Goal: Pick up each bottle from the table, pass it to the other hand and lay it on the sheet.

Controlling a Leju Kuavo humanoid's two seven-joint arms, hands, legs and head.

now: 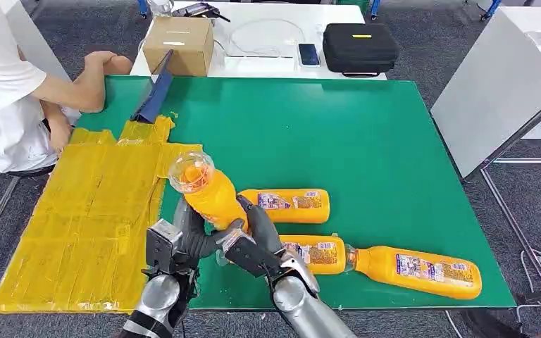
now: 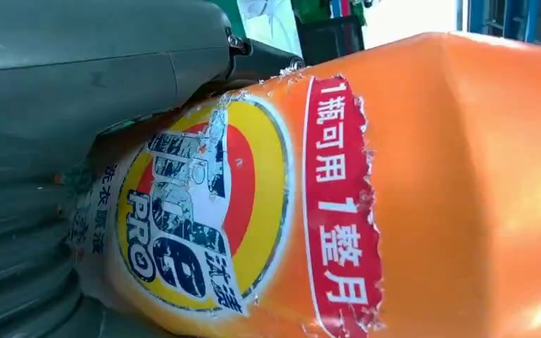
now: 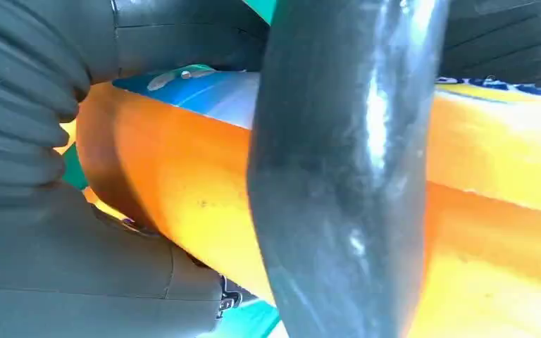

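Gripping one orange bottle [image 1: 208, 190] from both sides, the left hand [image 1: 183, 236] and right hand [image 1: 253, 236] clasp it tilted above the green counter [image 1: 366, 134], beside the yellow sheet [image 1: 91, 211]. The left wrist view shows its torn red-and-yellow label [image 2: 204, 211]; the right wrist view shows a dark finger [image 3: 345, 176] across it. Three more bottles [image 1: 292, 205] lie on the counter.

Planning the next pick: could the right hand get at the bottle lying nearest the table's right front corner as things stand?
Probably not yet. The right hand and the left hand both grip the raised bottle. The corner bottle lies on the green table with nothing over it.
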